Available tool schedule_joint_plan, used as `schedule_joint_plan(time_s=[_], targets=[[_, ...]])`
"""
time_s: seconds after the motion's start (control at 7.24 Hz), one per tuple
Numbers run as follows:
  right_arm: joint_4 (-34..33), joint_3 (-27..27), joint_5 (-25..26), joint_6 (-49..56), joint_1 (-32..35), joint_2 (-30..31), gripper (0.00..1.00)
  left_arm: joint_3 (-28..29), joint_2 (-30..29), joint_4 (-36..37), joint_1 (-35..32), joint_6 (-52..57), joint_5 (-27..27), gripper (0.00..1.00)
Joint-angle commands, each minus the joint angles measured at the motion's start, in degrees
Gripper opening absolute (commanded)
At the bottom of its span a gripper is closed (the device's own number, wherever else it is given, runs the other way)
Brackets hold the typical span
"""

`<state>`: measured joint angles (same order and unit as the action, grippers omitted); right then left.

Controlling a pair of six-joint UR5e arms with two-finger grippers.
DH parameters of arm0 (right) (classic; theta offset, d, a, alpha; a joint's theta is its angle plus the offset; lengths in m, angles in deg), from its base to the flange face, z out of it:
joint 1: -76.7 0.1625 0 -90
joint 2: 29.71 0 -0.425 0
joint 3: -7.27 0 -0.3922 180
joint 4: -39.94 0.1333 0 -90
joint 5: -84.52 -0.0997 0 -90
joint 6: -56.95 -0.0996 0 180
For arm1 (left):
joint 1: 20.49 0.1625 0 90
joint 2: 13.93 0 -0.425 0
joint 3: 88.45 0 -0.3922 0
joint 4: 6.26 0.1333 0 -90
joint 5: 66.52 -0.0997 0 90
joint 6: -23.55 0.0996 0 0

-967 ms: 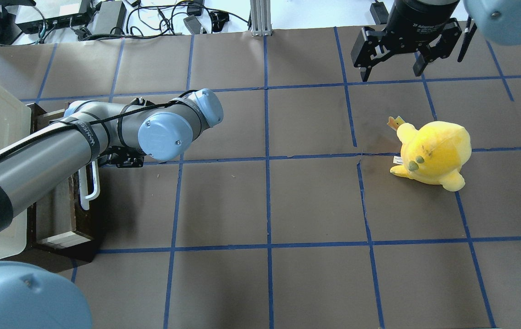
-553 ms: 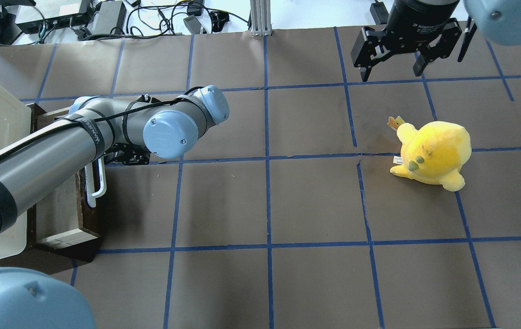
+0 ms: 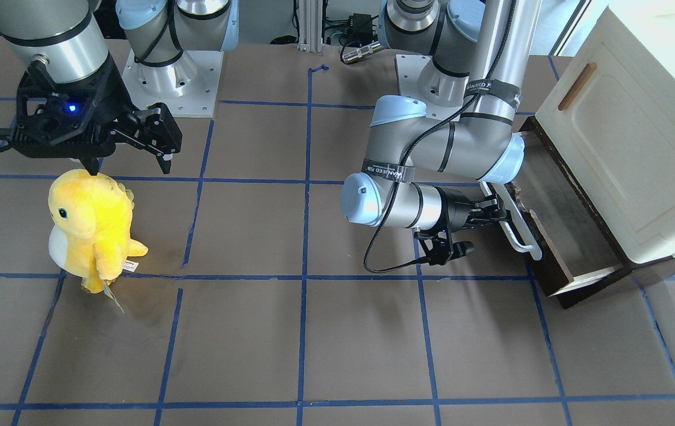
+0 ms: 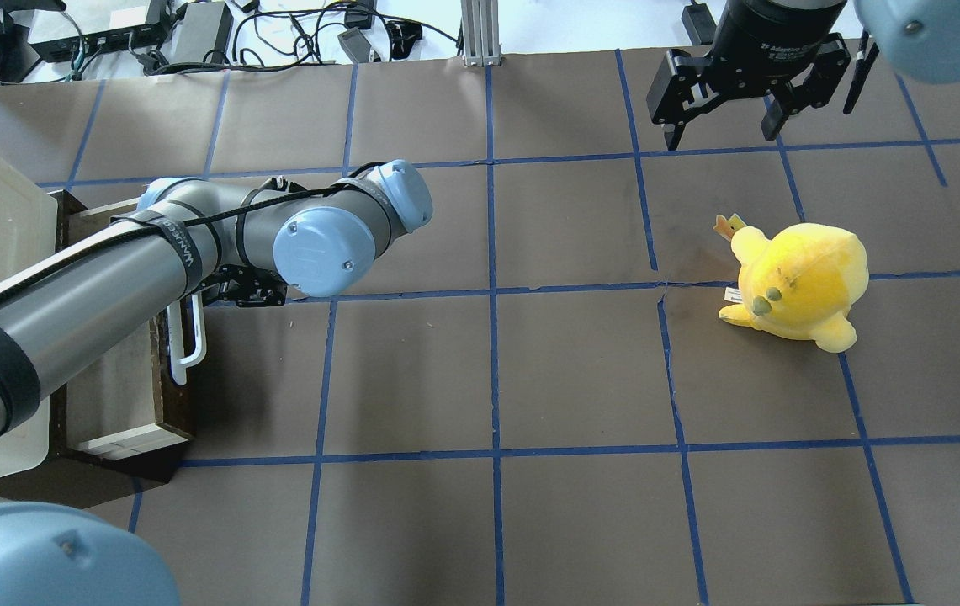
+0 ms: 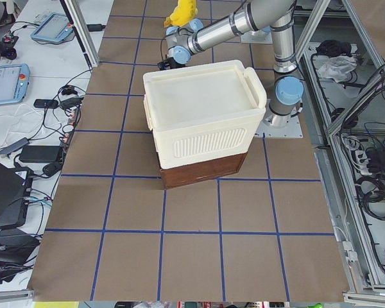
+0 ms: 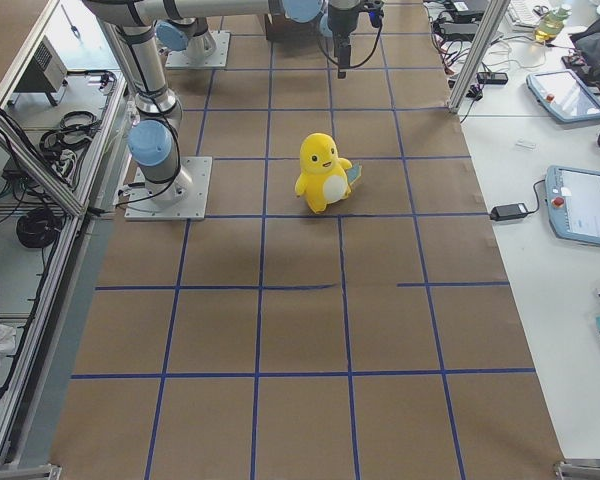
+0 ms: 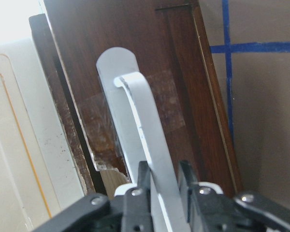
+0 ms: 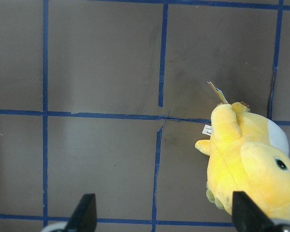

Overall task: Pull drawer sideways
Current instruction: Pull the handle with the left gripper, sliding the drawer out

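Ok, status: left gripper (image 7: 162, 175) is clamped on the white bar handle (image 7: 144, 135), fingers (image 7: 144, 174) tight on both sides of the bar. The drawer (image 3: 557, 208) is at the table's left end under the cream cabinet (image 3: 627, 148), partly out, with its grey floor showing.

Right gripper (image 4: 720, 135) is spread wide and empty, parked near the yellow plush (image 4: 799, 282) on the right, well apart from the drawer. It's not needed for this step.

My take on the pull:
- Grip looks off-centre on the bar, so the drawer will tend to rack. Keep travel dead parallel to the drawer sides, toward the table's middle.
- No lift and no wrist twist. The brown front (image 7: 183, 72) looks chipped beside the handle mount, so I'd avoid levering on it.
- Go slow and steady. The cabinet looks light and could drag along with the drawer, so watch it.
- Stop short of full extension so the drawer doesn't drop out.
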<state>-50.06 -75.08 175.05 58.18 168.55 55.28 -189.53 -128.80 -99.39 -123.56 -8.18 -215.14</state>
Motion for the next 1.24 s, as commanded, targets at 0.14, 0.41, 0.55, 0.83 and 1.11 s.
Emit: schedule_joint_plan(time_s=[0.14, 0.41, 0.55, 0.83, 1.11], targets=[[0.00, 0.00, 0.00, 0.00, 0.00, 0.00, 1.00, 0.36, -0.01, -0.03, -0.38, 0.00, 0.27, 0.32], [0.00, 0.00, 0.00, 0.00, 0.00, 0.00, 1.00, 1.05, -0.09, -0.03, -0.64, 0.00, 0.44, 0.32], [0.00, 0.00, 0.00, 0.00, 0.00, 0.00, 1.00, 2.37, -0.44, -0.03, -0.73, 0.00, 2.01, 0.32], [0.00, 0.00, 0.00, 0.00, 0.00, 0.00, 1.00, 3.08, -1.15, -0.03, -0.82, 0.00, 2.20, 0.32], [0.00, 0.00, 0.00, 0.09, 0.00, 0.00, 1.00, 3.17, -1.24, -0.03, -1.34, 0.00, 2.20, 0.35]])
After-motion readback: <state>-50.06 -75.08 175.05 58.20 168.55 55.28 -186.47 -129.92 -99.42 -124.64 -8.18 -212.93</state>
